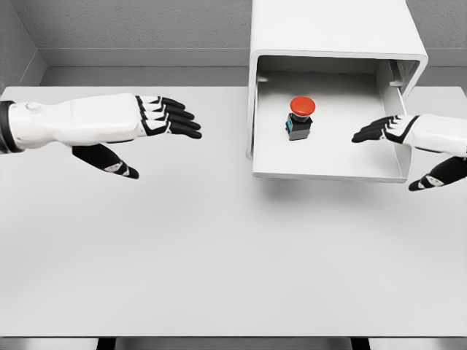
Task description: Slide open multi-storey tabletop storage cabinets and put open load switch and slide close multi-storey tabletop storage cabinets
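item: load switch (300, 117) seated upright in pulled-out drawer (328, 169) of white storage cabinet (328, 29)

right hand (387, 131) is held spread and empty over the drawer's right side, the switch lying to its left, apart; left hand (157, 120) is spread, empty, well off over the table (219, 262); the drawer's closing is judged nearer the right hand

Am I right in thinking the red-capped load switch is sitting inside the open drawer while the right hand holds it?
Not quite: the head view shows the load switch inside the open drawer, but the right hand is open beside it, not holding it.
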Robot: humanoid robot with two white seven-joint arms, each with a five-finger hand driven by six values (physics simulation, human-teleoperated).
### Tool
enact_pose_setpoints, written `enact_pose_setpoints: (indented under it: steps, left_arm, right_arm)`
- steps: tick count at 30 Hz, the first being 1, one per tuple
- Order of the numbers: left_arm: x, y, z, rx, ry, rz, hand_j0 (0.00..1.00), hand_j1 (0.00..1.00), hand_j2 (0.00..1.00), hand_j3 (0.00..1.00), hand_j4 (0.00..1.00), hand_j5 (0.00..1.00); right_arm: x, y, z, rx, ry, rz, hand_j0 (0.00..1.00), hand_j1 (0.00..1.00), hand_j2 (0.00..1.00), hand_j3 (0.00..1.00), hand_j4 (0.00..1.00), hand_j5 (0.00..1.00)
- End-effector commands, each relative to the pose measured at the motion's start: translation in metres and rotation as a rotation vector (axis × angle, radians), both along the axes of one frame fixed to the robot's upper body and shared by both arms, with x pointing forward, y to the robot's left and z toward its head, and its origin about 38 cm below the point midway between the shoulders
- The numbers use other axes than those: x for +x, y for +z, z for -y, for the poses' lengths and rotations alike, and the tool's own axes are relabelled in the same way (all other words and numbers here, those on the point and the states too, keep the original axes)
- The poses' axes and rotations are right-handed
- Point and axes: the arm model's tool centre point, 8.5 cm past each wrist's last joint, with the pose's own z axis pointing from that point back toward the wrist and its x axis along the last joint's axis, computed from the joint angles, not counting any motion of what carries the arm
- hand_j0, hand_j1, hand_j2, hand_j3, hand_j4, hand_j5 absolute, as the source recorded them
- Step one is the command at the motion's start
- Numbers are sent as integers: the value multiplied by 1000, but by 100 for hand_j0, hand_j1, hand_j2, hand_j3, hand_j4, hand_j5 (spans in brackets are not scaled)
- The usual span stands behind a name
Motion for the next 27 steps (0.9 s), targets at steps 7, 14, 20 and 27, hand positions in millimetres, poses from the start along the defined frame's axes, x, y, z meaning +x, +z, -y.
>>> enact_pose_setpoints:
  steps: [7,14,20,27]
  left_arm:
    - [0,3,-3,-6,8,-1,100,100,100,100,100,100]
    - [0,3,-4,-3,10,-1,100,100,100,100,100,100]
    - [0,2,-4,-3,10,-3,100,100,100,100,100,100]
    - [0,3,-4,-3,10,-1,100,100,100,100,100,100]
  right_arm:
    - [2,-13,-13,48,18,-24,100,100,100,100,100,100]
    - [5,-17,-22,72,38,-24,100,100,100,100,100,100]
    - [6,-19,-28,81,50,-27,100,100,100,100,100,100]
    - [11,-24,-37,77,69,-16,100,100,100,100,100,100]
